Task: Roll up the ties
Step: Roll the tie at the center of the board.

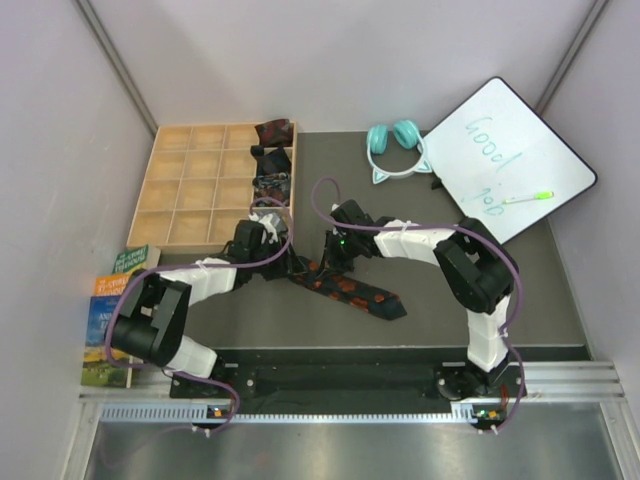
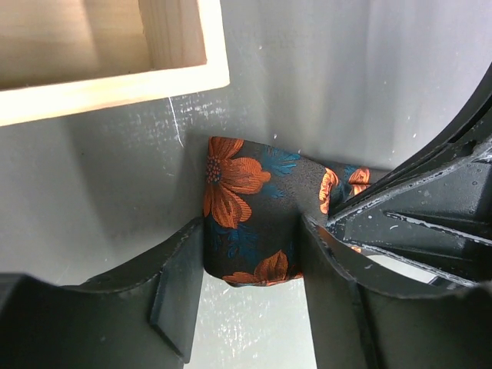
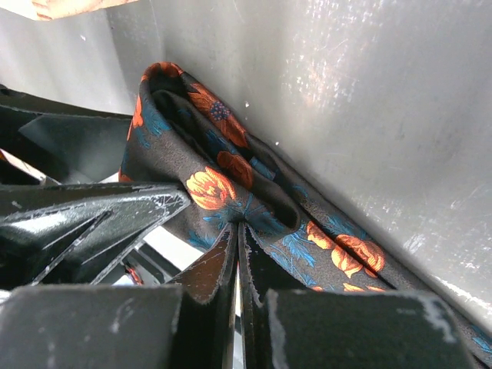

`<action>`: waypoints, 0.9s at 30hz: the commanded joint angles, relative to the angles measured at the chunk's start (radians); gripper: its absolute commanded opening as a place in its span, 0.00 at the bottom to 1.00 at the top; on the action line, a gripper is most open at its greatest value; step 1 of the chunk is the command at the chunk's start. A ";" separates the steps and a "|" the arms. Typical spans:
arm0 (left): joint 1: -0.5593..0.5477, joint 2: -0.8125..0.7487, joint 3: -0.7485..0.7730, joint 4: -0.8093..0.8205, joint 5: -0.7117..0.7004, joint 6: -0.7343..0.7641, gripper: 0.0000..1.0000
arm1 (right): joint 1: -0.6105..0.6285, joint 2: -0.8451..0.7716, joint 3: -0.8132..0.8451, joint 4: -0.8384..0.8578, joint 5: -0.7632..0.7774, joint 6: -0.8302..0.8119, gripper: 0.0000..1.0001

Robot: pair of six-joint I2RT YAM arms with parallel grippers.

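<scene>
A black tie with orange and blue flowers point(image 1: 355, 290) lies on the dark table, its tail running to the near right. Its left end is folded into a small roll point(image 2: 246, 192). My left gripper point(image 2: 250, 238) clasps that roll across its width, one finger on each edge; it also shows in the top view point(image 1: 278, 262). My right gripper point(image 3: 239, 231) has its fingers pressed together on a fold of the same tie point(image 3: 223, 173), right beside the left one point(image 1: 331, 260). Three rolled ties point(image 1: 273, 158) sit in the tray's right column.
A wooden compartment tray point(image 1: 143, 185) stands at the back left; its corner point(image 2: 115, 84) is just beyond the roll. Teal cat-ear headphones point(image 1: 395, 140) and a whiteboard point(image 1: 510, 160) with a green marker point(image 1: 528, 198) lie at the back right. Books point(image 1: 112, 300) are stacked at the left edge.
</scene>
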 commanded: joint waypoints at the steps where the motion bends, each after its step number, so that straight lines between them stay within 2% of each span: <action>1: -0.001 0.020 -0.041 0.089 0.049 -0.014 0.53 | 0.012 0.045 -0.026 -0.013 0.040 -0.022 0.00; 7: -0.002 -0.046 -0.099 0.095 0.054 -0.026 0.42 | 0.012 0.057 -0.023 -0.016 0.043 -0.021 0.00; 11: -0.007 -0.101 -0.111 0.061 0.045 -0.029 0.26 | 0.012 0.060 -0.015 -0.023 0.045 -0.022 0.00; 13: -0.028 -0.132 -0.096 0.023 0.020 -0.025 0.24 | 0.012 0.057 -0.006 -0.036 0.047 -0.022 0.00; 16: -0.085 -0.196 -0.058 -0.063 -0.085 -0.006 0.24 | 0.011 0.046 0.014 -0.068 0.054 -0.031 0.00; 18: -0.120 -0.224 -0.018 -0.164 -0.208 0.001 0.23 | 0.011 0.031 0.034 -0.085 0.062 -0.039 0.00; 23: -0.242 -0.204 0.048 -0.290 -0.437 0.000 0.19 | -0.009 -0.038 0.043 -0.149 0.074 -0.063 0.02; 27: -0.309 -0.167 0.111 -0.370 -0.587 -0.014 0.17 | -0.026 -0.158 -0.045 -0.174 0.127 -0.073 0.07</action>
